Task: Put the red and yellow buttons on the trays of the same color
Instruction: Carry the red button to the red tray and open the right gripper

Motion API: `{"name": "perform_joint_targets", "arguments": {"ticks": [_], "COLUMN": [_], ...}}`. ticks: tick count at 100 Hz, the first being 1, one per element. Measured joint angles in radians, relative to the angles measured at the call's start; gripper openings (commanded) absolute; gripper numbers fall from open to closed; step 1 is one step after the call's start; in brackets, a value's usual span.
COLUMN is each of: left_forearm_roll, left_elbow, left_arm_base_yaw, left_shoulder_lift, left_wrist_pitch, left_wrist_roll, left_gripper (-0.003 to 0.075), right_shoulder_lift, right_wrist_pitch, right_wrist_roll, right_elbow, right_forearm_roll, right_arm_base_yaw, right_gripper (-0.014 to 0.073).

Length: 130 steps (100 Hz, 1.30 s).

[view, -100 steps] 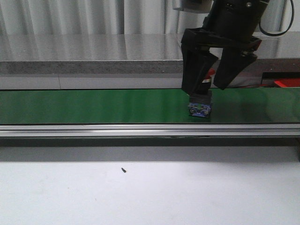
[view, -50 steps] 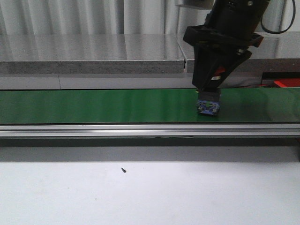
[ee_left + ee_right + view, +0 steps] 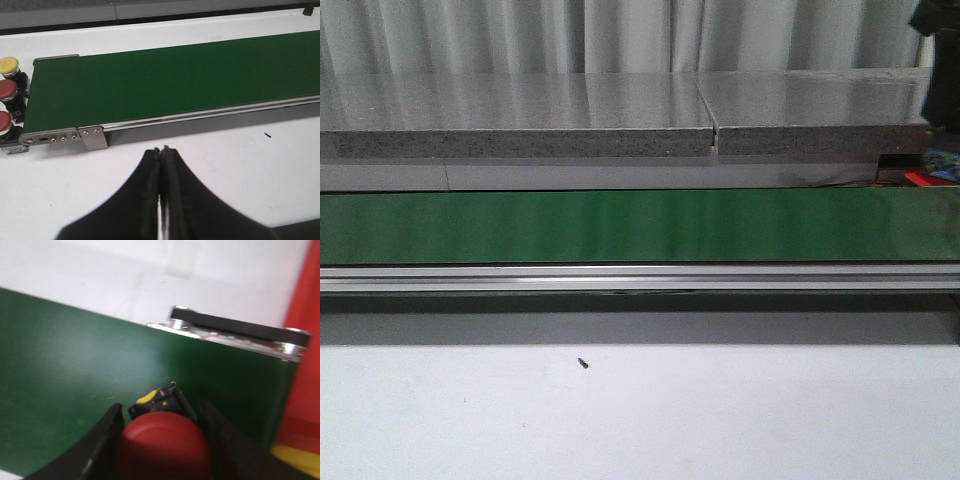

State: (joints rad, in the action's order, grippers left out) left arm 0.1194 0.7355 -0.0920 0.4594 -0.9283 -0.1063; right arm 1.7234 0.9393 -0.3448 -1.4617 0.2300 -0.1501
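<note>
Right hand (image 3: 160, 440) clamped on red button (image 3: 162, 450), over green belt (image 3: 75, 380) near red tray (image 3: 305, 355); button could slip or drop short onto belt if released early; left hand (image 3: 161, 165) closed, empty, beside belt.

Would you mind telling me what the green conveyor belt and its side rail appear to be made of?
The green conveyor belt looks like smooth rubber or PVC with a satin finish, showing soft, diffuse reflections. The side rail appears to be brushed aluminium: silver-grey, with a bright edge highlight and visible screws.
</note>
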Motion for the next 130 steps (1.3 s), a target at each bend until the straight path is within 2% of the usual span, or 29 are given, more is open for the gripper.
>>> {"name": "perform_joint_targets", "arguments": {"ticks": [20, 38, 51, 65, 98, 115, 122, 130], "left_forearm_roll": [0.000, 0.000, 0.000, 0.000, 0.000, 0.000, 0.000, 0.000], "left_elbow": [0.000, 0.000, 0.000, 0.000, 0.000, 0.000, 0.000, 0.000], "left_arm_base_yaw": [0.000, 0.000, 0.000, 0.000, 0.000, 0.000, 0.000, 0.000], "left_shoulder_lift": [0.000, 0.000, 0.000, 0.000, 0.000, 0.000, 0.000, 0.000], "left_wrist_pitch": [0.000, 0.000, 0.000, 0.000, 0.000, 0.000, 0.000, 0.000], "left_wrist_roll": [0.000, 0.000, 0.000, 0.000, 0.000, 0.000, 0.000, 0.000], "left_gripper": [-0.0018, -0.0019, -0.0018, -0.0018, -0.0018, -0.0018, -0.0018, -0.0018], "right_shoulder_lift": [0.000, 0.002, 0.036, 0.099, 0.286, 0.364, 0.384, 0.394], "right_wrist_pitch": [-0.078, -0.169, -0.191, -0.199, -0.124, -0.120, -0.118, -0.118], "right_wrist_roll": [0.000, 0.000, 0.000, 0.000, 0.000, 0.000, 0.000, 0.000], "right_elbow": [0.000, 0.000, 0.000, -0.008, -0.198, -0.225, -0.225, -0.225], "right_forearm_roll": [-0.002, -0.002, -0.002, 0.002, 0.030, 0.049, 0.049, 0.052], "right_arm_base_yaw": [-0.156, -0.226, -0.230, -0.230, -0.230, -0.230, -0.230, -0.230], "right_gripper": [0.0231, 0.0223, 0.0182, 0.0180, 0.0184, 0.0186, 0.0216, 0.0324]}}
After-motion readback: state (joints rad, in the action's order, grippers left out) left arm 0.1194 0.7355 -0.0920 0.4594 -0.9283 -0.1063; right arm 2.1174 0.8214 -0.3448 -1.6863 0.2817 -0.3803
